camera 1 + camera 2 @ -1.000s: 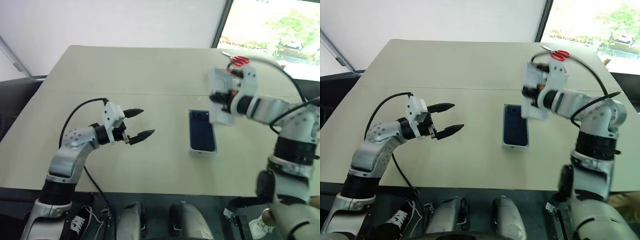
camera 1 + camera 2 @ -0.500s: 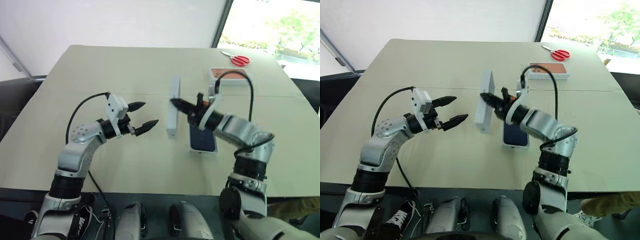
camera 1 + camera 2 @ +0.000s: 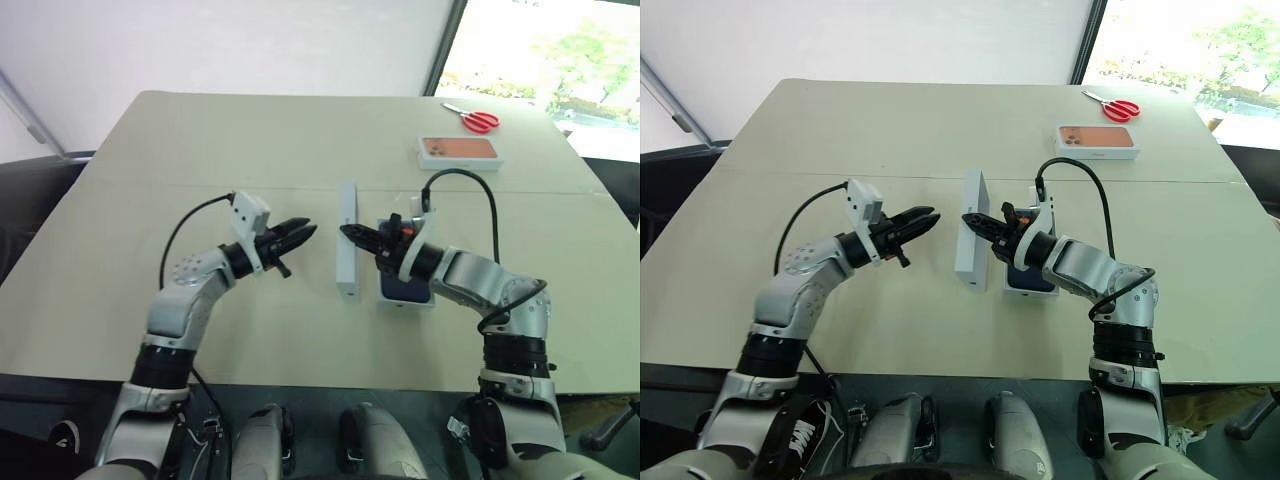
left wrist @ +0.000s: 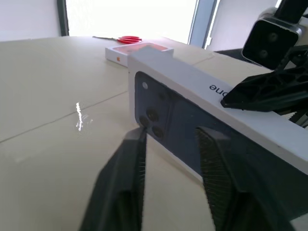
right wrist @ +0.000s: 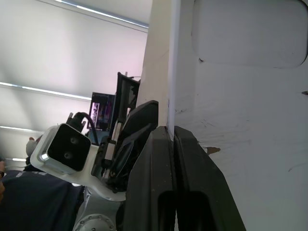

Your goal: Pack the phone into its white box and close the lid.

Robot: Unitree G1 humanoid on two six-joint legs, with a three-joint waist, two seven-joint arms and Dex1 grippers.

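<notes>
The lid (image 3: 347,255) stands on one long edge on the table, just left of the white box (image 3: 405,303). The dark blue phone (image 3: 404,280) lies in that box, partly hidden behind my right arm. My right gripper (image 3: 350,232) is shut on the lid's upper wall, and the lid's pale hollow face (image 5: 240,120) looks toward it. My left gripper (image 3: 303,234) hovers a short way left of the lid, fingers partly closed with nothing between them. It points at the lid's top face with the dark blue phone picture (image 4: 192,120).
A white box with an orange phone picture (image 3: 458,151) lies at the far right of the table. Red scissors (image 3: 475,119) lie beyond it near the far edge. A seam crosses the tabletop (image 3: 200,185) behind the grippers.
My left gripper has partly closed and moved right, closer to the lid. My right gripper has lowered the lid, which was held up in the air and now stands on the table.
</notes>
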